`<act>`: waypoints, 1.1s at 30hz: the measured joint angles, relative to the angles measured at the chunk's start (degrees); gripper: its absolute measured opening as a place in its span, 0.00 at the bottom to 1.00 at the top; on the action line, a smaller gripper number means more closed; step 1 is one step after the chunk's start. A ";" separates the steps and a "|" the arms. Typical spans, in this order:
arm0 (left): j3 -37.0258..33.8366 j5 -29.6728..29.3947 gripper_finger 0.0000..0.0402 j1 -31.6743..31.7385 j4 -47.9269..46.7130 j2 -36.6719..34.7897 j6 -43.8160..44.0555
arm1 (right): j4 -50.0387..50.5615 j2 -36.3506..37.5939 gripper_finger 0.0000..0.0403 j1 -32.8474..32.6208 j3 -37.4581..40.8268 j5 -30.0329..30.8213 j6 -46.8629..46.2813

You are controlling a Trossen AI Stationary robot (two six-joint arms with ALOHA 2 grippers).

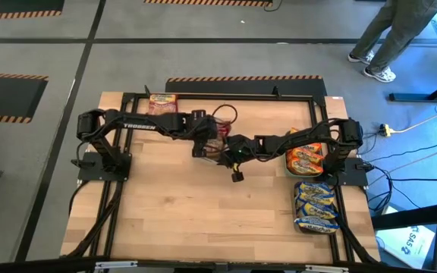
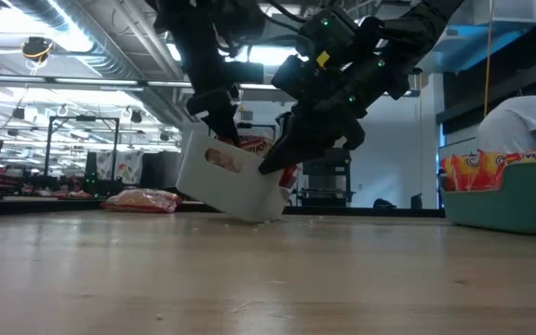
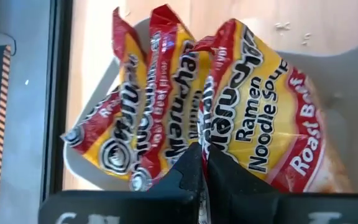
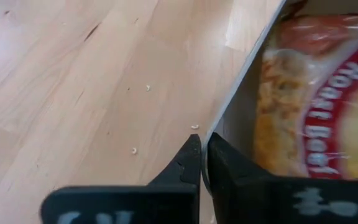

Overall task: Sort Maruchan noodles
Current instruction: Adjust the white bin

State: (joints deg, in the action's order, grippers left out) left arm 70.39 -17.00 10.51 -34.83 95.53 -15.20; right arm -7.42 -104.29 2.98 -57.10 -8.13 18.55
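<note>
Both end effectors at tilted tray [image 2: 226, 181]

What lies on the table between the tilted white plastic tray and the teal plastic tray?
Bare wooden tabletop, as the low view shows; the right arm reaches above it.

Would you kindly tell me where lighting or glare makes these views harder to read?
Low view: bright ceiling lights behind leave both arms dark against the room, though the white tray reads well. Left wrist view: sheen streaks the crinkly packets. High view: even light, soft shadows on the table.
</note>
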 joint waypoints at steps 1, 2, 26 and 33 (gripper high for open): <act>0.00 0.02 0.01 -0.26 0.07 0.00 -0.11 | -0.02 0.00 0.02 0.00 0.00 0.08 -0.67; 0.00 0.04 0.01 -0.55 0.19 0.00 -0.17 | -0.06 0.00 0.03 0.00 0.00 0.08 -1.49; -0.59 -0.48 0.01 -1.10 3.20 0.00 1.90 | -7.55 2.61 0.33 0.08 0.12 8.43 -4.88; -0.59 -0.06 0.00 -1.10 3.52 0.00 1.19 | -11.25 -2.13 0.04 1.88 0.04 8.48 -1.44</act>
State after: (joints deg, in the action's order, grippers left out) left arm 69.80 -17.06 9.41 -31.31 95.53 -14.01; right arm -18.66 -106.42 4.86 -57.06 0.35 17.11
